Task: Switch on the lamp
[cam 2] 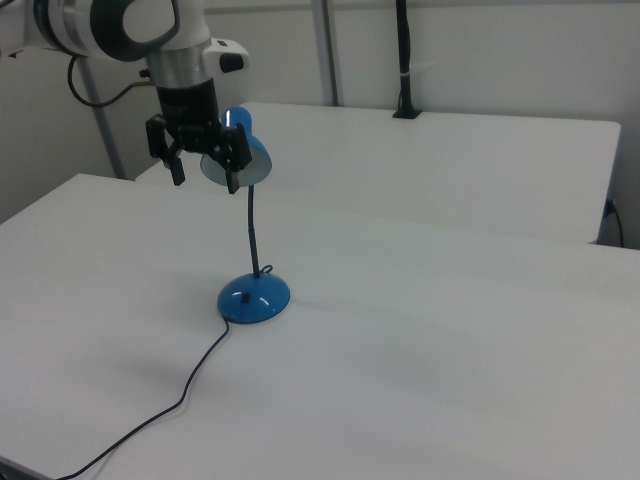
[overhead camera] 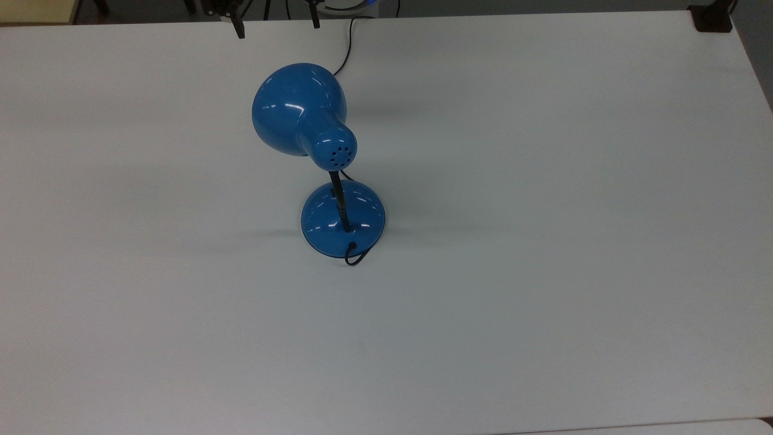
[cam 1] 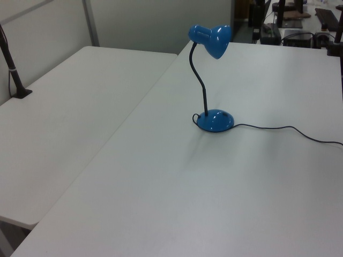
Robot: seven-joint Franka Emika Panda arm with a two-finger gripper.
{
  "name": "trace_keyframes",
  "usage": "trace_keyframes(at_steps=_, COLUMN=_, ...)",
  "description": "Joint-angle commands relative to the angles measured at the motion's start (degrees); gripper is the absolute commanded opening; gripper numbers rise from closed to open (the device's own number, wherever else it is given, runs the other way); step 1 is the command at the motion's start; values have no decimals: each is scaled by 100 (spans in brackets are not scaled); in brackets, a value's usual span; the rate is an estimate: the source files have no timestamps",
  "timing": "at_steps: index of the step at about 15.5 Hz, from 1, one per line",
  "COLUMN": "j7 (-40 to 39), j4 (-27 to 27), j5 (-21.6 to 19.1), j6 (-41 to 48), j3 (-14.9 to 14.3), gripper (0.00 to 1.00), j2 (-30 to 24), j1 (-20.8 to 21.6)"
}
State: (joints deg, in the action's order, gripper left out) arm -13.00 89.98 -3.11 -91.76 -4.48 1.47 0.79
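The lamp stands near the middle of the white table (overhead camera: 543,272). It has a glossy blue shade (overhead camera: 299,109) with vent holes, a thin black neck (overhead camera: 339,199) and a round blue base (overhead camera: 343,220). Its black cord (cam 2: 190,385) trails off the base across the table. No pool of light shows under the shade (cam 1: 211,40). My gripper (cam 2: 205,168) hangs open and empty high above the table, at shade height and overlapping the shade (cam 2: 245,155) in the right view. Its two fingertips (overhead camera: 240,30) show at the top view's upper edge, beyond the shade.
A second white table (cam 1: 69,107) adjoins this one, with a black clamped post (cam 2: 405,60) at its far edge. A dark block (overhead camera: 712,18) sits at the top view's upper right corner. The cord (cam 1: 289,128) runs toward the left view's right edge.
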Motion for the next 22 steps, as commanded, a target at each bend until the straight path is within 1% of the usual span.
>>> trace_keyframes(at_steps=1, j7=191, j4=28, j5=101, j6=98, j3=139, gripper=100, j2=-77, j1=-18)
trace_keyframes(at_steps=12, j7=202, j4=28, j5=74, j6=124, j3=140, gripper=100, j2=-86, j1=-62)
trace_keyframes(at_steps=14, j7=45, j4=54, j5=74, j6=150, j3=132, gripper=100, j2=-103, j1=-97)
trace_keyframes(at_steps=15, j7=-218, j4=72, j5=118, j6=167, j3=131, gripper=100, j2=-103, j1=-97)
trace_keyframes(at_steps=17, j7=-1252, j4=203, j5=153, j6=307, j3=131, gripper=100, j2=-121, j1=-106)
trace_keyframes(at_steps=18, j7=-1692, j4=248, j5=284, j6=447, j3=131, gripper=100, j2=-147, j1=-123)
trace_keyframes(at_steps=19, j7=-1940, j4=248, j5=503, j6=527, j3=131, gripper=100, j2=-147, j1=-141)
trace_keyframes(at_steps=20, j7=-1986, j4=361, j5=627, j6=528, j3=131, gripper=100, j2=-139, j1=-141)
trace_keyframes(at_steps=21, j7=-1987, j4=623, j5=645, j6=441, j3=131, gripper=97, j2=-156, j1=-150)
trace_keyframes(at_steps=22, j7=-2030, j4=817, j5=645, j6=275, j3=131, gripper=88, j2=-156, j1=-202)
